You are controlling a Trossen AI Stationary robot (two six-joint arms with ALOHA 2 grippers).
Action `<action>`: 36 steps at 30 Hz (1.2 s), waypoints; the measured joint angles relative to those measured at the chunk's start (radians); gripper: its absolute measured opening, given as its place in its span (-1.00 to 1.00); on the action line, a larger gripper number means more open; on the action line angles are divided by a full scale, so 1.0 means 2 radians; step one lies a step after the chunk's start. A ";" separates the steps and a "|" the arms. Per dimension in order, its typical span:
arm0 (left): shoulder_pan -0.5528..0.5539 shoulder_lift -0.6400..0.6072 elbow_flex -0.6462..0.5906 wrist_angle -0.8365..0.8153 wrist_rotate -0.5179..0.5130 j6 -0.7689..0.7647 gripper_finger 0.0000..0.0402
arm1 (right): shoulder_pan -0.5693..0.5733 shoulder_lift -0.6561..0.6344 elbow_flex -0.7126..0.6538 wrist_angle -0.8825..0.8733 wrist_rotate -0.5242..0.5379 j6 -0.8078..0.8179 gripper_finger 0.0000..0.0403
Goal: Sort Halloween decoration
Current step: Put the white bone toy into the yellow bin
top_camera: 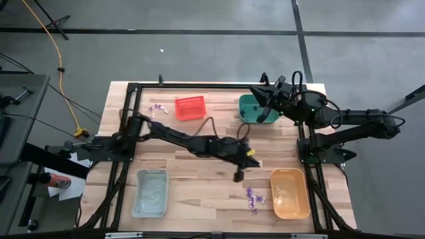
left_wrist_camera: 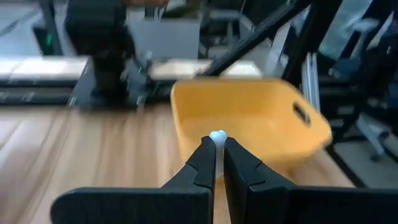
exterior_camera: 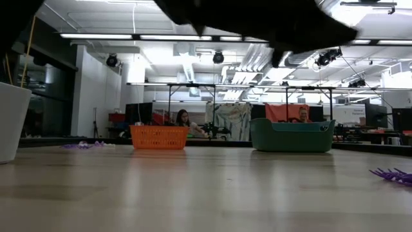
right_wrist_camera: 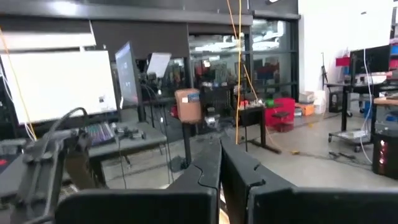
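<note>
Purple Halloween decorations lie in two small heaps on the table: one [top_camera: 252, 196] beside the orange bin [top_camera: 290, 193], one [top_camera: 157, 107] left of the red bin [top_camera: 190, 107]. My left gripper [top_camera: 238, 175] reaches across the table's middle and hangs just left of the orange bin [left_wrist_camera: 249, 118]. It is shut, with a tiny pale piece [left_wrist_camera: 217, 135] at its fingertips. My right gripper [top_camera: 260, 93] is shut with nothing in it. It is raised at the far right, over the green bin [top_camera: 255, 110], and points out into the room [right_wrist_camera: 221, 152]. My left gripper pinches the tiny pale piece [left_wrist_camera: 217, 134] between its two fingers, right at their free ends. The piece sticks out just past the tips and is clear of the table. The fingers point nearly level toward the orange bin at the table's right.
A clear bin [top_camera: 150, 193] stands at the near left. The red bin and the green bin [exterior_camera: 293, 135] stand along the far edge. Black frame rails [top_camera: 226, 85] border the table. Bare wood [top_camera: 199, 166] lies between the bins. People sit in the room behind the table.
</note>
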 joint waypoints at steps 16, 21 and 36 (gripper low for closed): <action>-0.007 0.178 0.190 0.023 0.002 0.019 -1.00 | 0.000 0.000 0.000 -0.029 -0.001 0.038 -1.00; -0.007 0.208 0.204 0.038 0.001 0.011 -1.00 | 0.000 0.000 0.000 -0.029 -0.001 0.047 -1.00; -0.009 0.213 0.207 0.043 -0.004 0.011 -0.39 | 0.000 0.000 0.000 -0.030 -0.001 0.047 -1.00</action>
